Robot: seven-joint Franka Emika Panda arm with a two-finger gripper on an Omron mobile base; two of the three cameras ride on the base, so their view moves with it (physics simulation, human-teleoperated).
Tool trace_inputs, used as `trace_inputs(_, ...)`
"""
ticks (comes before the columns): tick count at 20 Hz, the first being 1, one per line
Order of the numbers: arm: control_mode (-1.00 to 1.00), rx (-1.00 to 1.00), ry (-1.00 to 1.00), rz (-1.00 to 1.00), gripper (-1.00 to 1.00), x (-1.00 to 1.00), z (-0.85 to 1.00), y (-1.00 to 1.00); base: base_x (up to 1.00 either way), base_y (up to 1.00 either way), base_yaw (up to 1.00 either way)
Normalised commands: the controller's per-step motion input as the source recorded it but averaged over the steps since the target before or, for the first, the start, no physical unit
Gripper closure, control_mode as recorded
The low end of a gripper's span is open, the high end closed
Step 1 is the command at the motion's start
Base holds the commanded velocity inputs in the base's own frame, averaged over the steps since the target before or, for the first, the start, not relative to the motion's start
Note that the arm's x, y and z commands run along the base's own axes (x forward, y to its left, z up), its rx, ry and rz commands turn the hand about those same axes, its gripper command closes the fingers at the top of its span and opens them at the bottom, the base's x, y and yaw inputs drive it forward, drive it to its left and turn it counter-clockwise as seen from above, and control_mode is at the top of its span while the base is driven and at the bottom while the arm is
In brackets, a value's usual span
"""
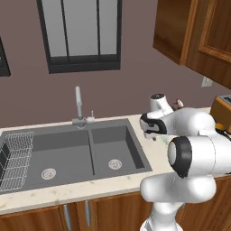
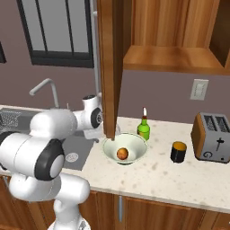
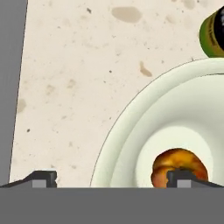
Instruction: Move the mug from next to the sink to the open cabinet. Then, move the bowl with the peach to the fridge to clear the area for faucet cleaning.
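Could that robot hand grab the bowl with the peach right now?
Probably yes: the open gripper hangs just above the bowl, its rim between the fingertips, nothing between. The peach lies inside; the green bottle stands behind.

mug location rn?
In the right base view the mug stands on the counter, between the bowl with the peach and the toaster, right of the green bottle.
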Motion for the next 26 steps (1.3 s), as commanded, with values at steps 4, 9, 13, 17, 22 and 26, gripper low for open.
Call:
trace_inputs(4, -1.00, -0.01, 0.00, 0.00, -1.00, 0.01, -0.34, 0.00, 0.00, 0.00, 0.00)
trace_inputs(9, -1.00, -0.02, -0.03, 0.00, 1.00, 0.00, -0.36, -0.05, 0.00, 0.00, 0.00)
trace_inputs(13, -1.00, 0.00, -0.01, 0.00, 1.00, 0.00, -0.01, -0.04, 0.00, 0.00, 0.00)
trace_inputs(17, -1.00, -0.01, -0.07, 0.00, 1.00, -0.10, 0.03, 0.00, 0.00, 0.00, 0.00)
trace_inputs(22, -1.00, -0.16, -0.37, 0.00, 1.00, -0.20, 0.80, 0.04, 0.00, 0.00, 0.00)
trace_inputs(26, -1.00, -0.29, -0.41, 0.00, 1.00, -0.20, 1.00, 0.21, 0.00, 0.00, 0.00)
